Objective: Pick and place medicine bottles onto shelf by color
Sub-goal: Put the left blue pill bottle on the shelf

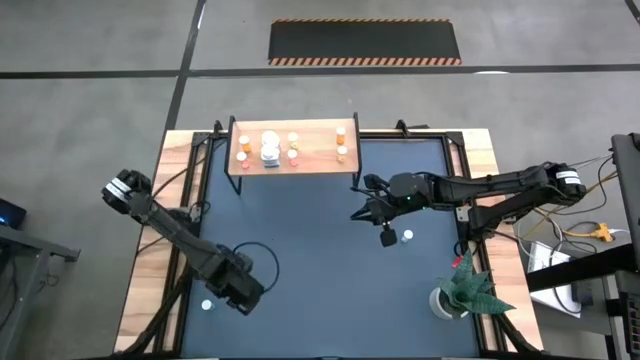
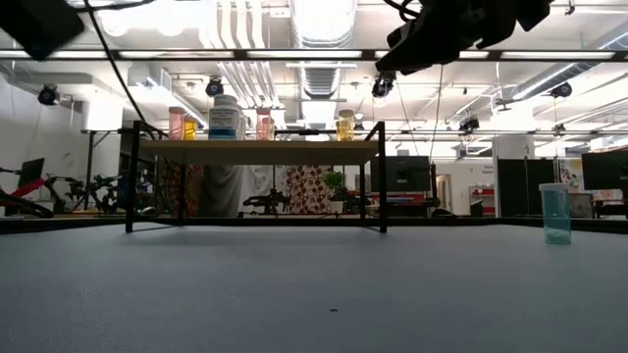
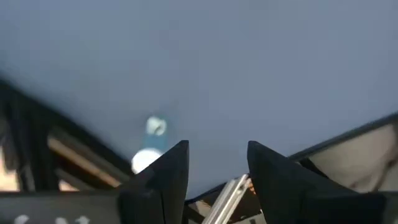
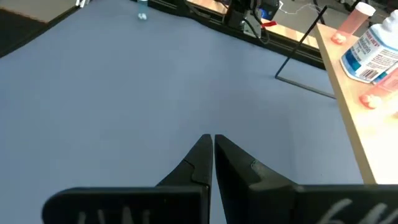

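Observation:
The shelf [image 1: 295,150] stands at the table's far side with several orange, pink and white medicine bottles [image 1: 270,148] upright on its board. On the dark mat, one small greenish-blue bottle with a white cap [image 1: 207,306] [image 3: 151,146] stands near the left front. Another [image 1: 407,236] [image 2: 556,213] stands right of centre. My left gripper [image 1: 243,297] [image 3: 217,168] hangs open above the mat, just right of the near-left bottle, with nothing between its fingers. My right gripper [image 1: 358,212] [image 4: 212,146] is shut and empty, raised near the shelf's right end.
A white pot with a green plant [image 1: 460,290] stands at the near right corner of the mat. The wooden table border [image 1: 150,290] frames the mat. The shelf's thin black legs [image 4: 298,50] reach down to the mat beside my right gripper.

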Robot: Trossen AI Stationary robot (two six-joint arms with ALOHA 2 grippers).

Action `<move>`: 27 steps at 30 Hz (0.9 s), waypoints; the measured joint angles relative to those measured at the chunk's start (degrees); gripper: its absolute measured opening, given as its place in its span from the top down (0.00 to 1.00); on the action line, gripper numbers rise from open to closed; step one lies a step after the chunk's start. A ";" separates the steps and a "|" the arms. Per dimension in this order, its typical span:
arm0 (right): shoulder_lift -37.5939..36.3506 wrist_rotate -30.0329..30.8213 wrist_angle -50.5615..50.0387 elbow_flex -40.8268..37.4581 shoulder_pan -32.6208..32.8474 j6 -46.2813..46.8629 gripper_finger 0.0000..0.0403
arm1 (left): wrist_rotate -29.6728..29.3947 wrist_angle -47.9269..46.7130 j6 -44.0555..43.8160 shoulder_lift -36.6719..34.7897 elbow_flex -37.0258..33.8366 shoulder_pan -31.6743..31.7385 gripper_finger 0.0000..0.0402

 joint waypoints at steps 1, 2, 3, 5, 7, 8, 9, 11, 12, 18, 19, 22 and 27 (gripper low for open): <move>0.00 -0.03 0.02 -0.02 0.00 -0.11 0.98 | -0.02 -0.98 -1.77 0.20 0.33 -0.90 0.64; 0.00 -0.31 0.04 -0.10 -0.02 -0.13 0.98 | -0.06 -1.46 -3.49 0.23 0.35 -1.82 0.64; 0.00 -0.48 0.06 -0.23 0.00 -0.13 0.98 | -0.18 -1.58 -5.16 0.17 0.20 -2.77 0.64; 0.02 -0.50 -0.07 -0.54 0.00 -0.17 0.98 | -0.23 -1.46 -8.42 0.06 -0.66 -4.83 0.63; 0.02 -0.50 -0.04 -0.80 0.00 -0.13 0.98 | -0.21 -1.46 -11.35 0.04 -1.62 -7.01 0.61; 0.02 -0.52 -0.02 -0.89 0.00 -0.11 0.98 | -0.16 -1.28 -12.46 0.01 -1.97 -7.99 0.59; 0.02 -0.52 0.00 -0.99 0.00 -0.11 0.98 | 0.00 -0.83 -13.52 -0.05 -2.42 -8.95 0.57; 0.04 -0.52 -0.04 -1.09 0.00 -0.02 0.98 | 0.19 -0.56 -15.65 -0.06 -3.10 -10.49 0.51; 0.04 -0.52 -0.04 -1.11 0.00 0.17 0.98 | 0.18 -0.49 -16.37 -0.05 -3.31 -11.10 0.48; 0.04 -0.59 -0.04 -1.11 0.00 0.35 0.98 | 0.18 0.28 -17.62 0.04 -5.71 -14.31 0.35; 0.04 -0.59 -0.02 -1.11 0.00 0.35 0.98 | 0.18 0.84 -17.63 0.04 -6.37 -14.65 0.34; 0.04 -0.61 -0.02 -1.11 0.00 0.37 0.98 | 0.10 2.79 -17.54 0.04 -8.10 -15.24 0.34; 0.04 -0.61 -0.02 -1.11 0.00 0.38 0.98 | -0.76 6.11 -17.22 0.04 -11.08 -15.23 0.38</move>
